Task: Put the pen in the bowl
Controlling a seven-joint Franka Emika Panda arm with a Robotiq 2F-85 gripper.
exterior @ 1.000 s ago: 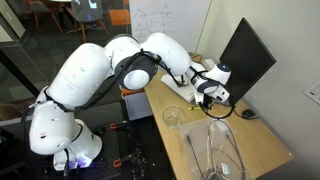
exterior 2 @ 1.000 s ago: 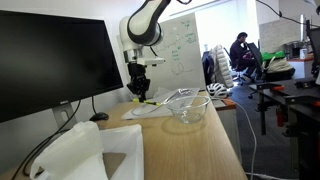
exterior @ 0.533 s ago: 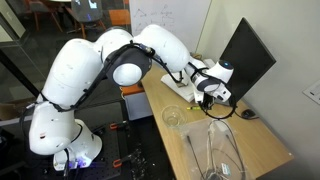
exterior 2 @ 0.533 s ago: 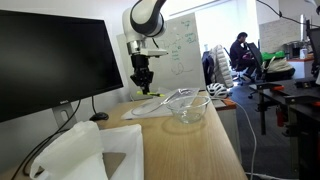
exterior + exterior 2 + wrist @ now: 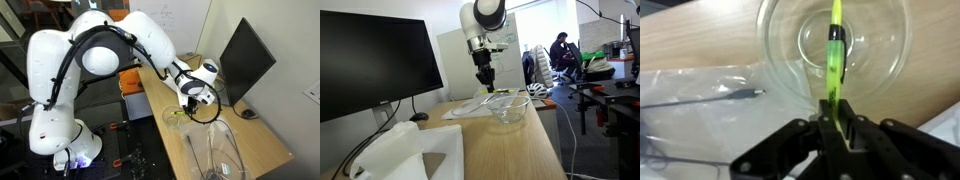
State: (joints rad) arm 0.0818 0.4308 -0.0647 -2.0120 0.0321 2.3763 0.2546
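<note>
— Where is the pen (image 5: 833, 52)?

— In the gripper (image 5: 836, 128). The wrist view shows the jaws pinched on the pen's lower end, and the green shaft runs straight out from them, across the bowl (image 5: 775, 45).

— Over the bowl, or already in it?

— Its far end lies across the bowl's middle in that view. Whether the tip touches the glass, I cannot tell (the glass is clear and the shaft is blurred).

— And the bowl itself?

— Upright on the wooden table (image 5: 262, 135), near the edge. In an exterior view the gripper (image 5: 190, 100) hangs just above and beside the bowl (image 5: 172, 118), pointing down.

— What else is close by?

— A plastic sheet (image 5: 690, 85) lies beside the bowl in the wrist view, with a thin black cable on it that ends in a small plug. The bowl also shows in an exterior view (image 5: 508, 108), below and in front of the gripper (image 5: 486, 78). A dark monitor (image 5: 245, 60) stands at the back of the table.
</note>
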